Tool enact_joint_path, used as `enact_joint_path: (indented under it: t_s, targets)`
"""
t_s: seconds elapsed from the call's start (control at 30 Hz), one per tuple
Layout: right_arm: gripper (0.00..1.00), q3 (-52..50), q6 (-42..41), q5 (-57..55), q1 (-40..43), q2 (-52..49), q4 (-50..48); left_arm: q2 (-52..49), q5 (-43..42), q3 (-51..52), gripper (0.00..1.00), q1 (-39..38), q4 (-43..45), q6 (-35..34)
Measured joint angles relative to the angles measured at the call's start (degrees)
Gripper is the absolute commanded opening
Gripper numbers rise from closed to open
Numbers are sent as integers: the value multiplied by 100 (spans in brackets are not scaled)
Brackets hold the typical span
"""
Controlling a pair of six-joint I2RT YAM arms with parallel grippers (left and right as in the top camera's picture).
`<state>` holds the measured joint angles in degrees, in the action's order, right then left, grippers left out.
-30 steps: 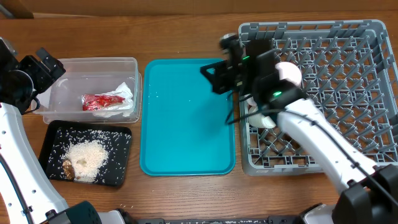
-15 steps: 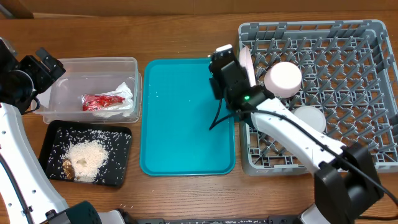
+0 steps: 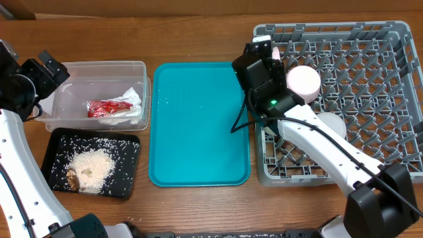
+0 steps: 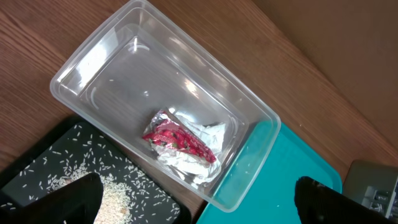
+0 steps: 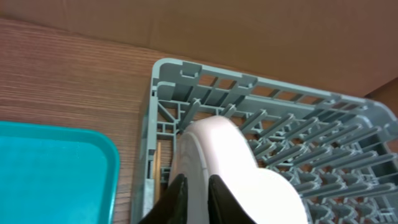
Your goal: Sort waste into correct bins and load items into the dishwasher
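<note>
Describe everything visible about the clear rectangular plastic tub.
The clear rectangular plastic tub is see-through, with rounded corners and a thick rim, upright and lidless on the wooden table. It sits behind the shallow black tray and left of the teal tray, close to both; contact is unclear. Inside, a red shiny wrapper lies on a crumpled white napkin.

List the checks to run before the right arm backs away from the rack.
1. Plate standing on edge in the dish rack corner: ok.
2. Right pincer free of the plate rim: cannot tell; its fingers sit either side of it.
3. Red wrapper and napkin inside the clear tub: ok.
4. Rice in the black tray: ok.
5. Left pincer open, away from the rack: ok.
</note>
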<state>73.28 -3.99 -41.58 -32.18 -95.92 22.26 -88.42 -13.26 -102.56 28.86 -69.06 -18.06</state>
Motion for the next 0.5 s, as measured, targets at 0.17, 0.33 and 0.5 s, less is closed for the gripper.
enact_joint_path:
  t_s: [0.17,0.33,0.5]
  targets:
    - [21,17,-13,-35,186,24,315,0,0,0,100,2,2,0]
    - [26,17,-24,-46,463,24,516,0,2,0,100,2,0,0]
    - [26,17,-28,-74,671,26,442,0,0,0,100,2,-2,0]
